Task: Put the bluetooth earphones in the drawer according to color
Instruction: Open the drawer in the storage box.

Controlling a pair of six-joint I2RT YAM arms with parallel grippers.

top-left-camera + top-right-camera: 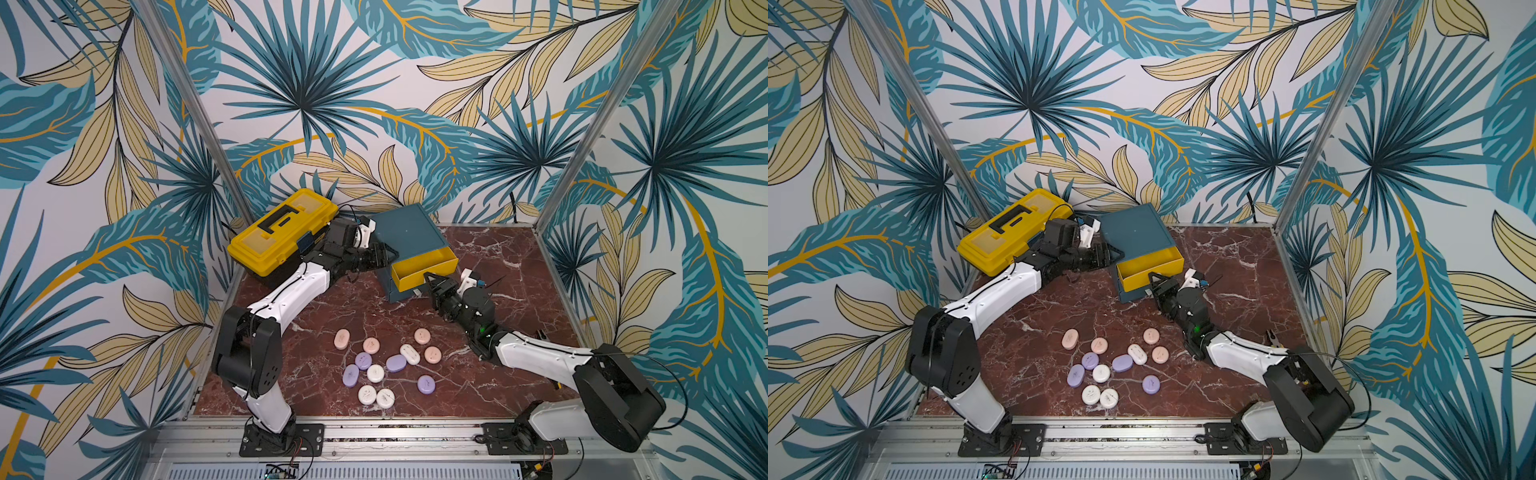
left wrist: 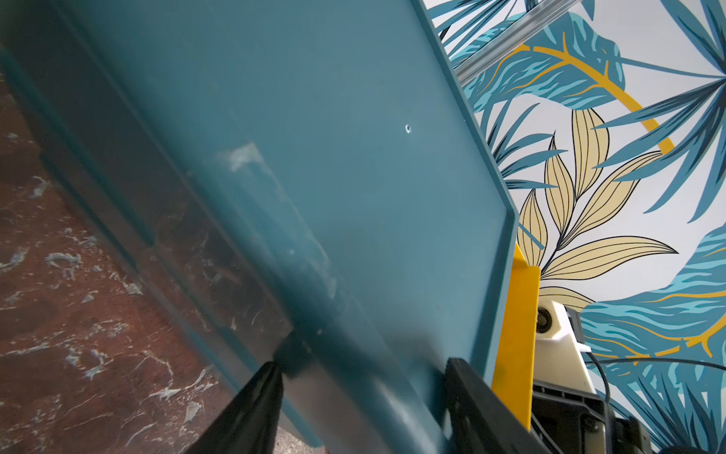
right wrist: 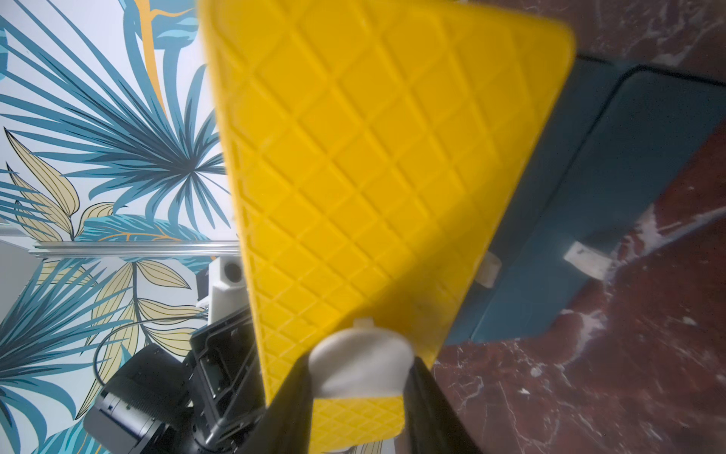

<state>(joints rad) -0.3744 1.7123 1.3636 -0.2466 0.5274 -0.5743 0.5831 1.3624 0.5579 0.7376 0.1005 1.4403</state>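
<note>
- Twelve earphone cases [image 1: 396, 363] lie loose in a cluster near the middle of the worktop's [image 1: 498, 374] front edge. All are outside the chest [image 1: 405, 232].
- The cases are small, smooth, rounded pebble ovals: four pink [image 1: 371, 345], four lilac [image 1: 350, 375], four white [image 1: 367, 394]. Several touch a neighbour, and the colours are mixed together.
- Each lid carries a faint dark mark, too small to read in both top views.
- The dark teal chest sits toward the rear edge, about midway along it and skewed to the edges. I can't make out any label or writing on it.
- Its top drawer, the yellow drawer [image 1: 409, 282], stands pulled out. The front has an embossed diamond grid [image 3: 373, 157].
- The two lower teal drawers [image 3: 569, 188] are closed, each with a white tab.
- Right pincer [image 3: 359, 385]: closed narrow on the yellow drawer's white tab pull [image 3: 361, 353], which sits between both black fingers [image 3: 290, 397].
- Left pincer [image 2: 363, 365]: jaws wide apart, with its tips up against the chest's side wall near the front corner. No clamp on anything is visible.
- A yellow toolbox [image 1: 282, 230] with a black handle sits at the rear left corner, just beside the left arm's wrist. It has no readable branding.
</note>
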